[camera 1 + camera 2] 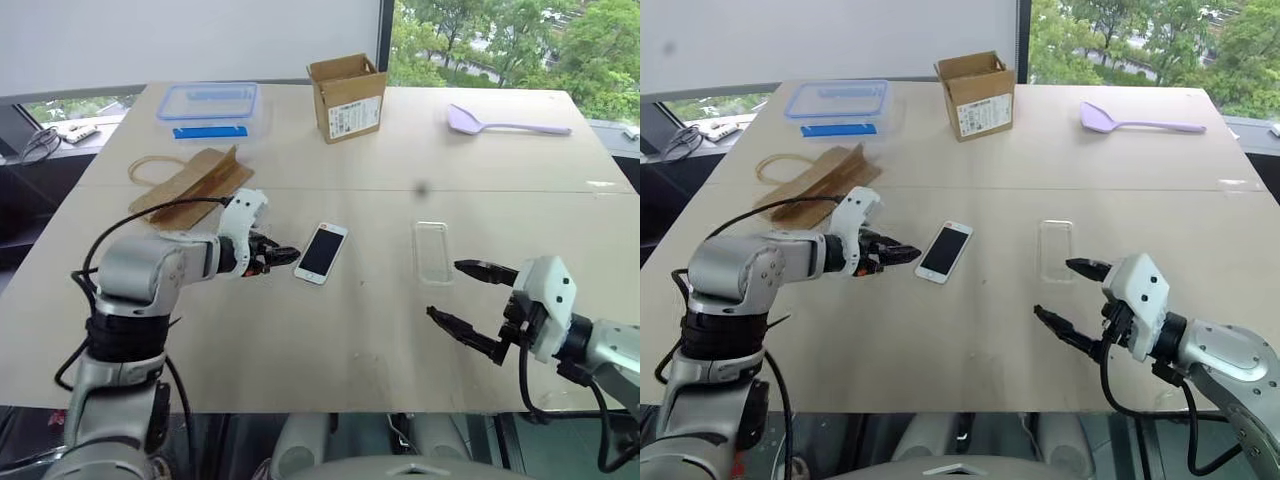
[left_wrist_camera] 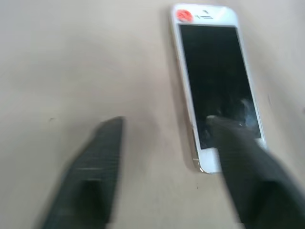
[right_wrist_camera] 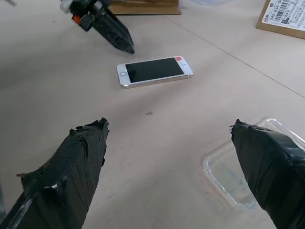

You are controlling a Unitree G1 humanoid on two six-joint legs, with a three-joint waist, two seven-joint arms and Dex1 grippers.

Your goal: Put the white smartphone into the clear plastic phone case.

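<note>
right gripper (image 1: 465, 293) hangs near the table's (image 1: 330, 340) front edge, fingers spread wide, holding nothing, case (image 1: 433, 252) just past its tips. left gripper (image 1: 284, 256) low beside the phone (image 1: 321, 253), fingers parted a little, empty. phone lies flat mid-table, screen up, apart from the case.

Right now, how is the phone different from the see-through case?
The white smartphone is solid, with a dark screen; the clear plastic phone case is see-through and empty. The smartphone lies slanted by the left hand; the case lies straighter, near the right hand. Both lie flat on the table.
</note>
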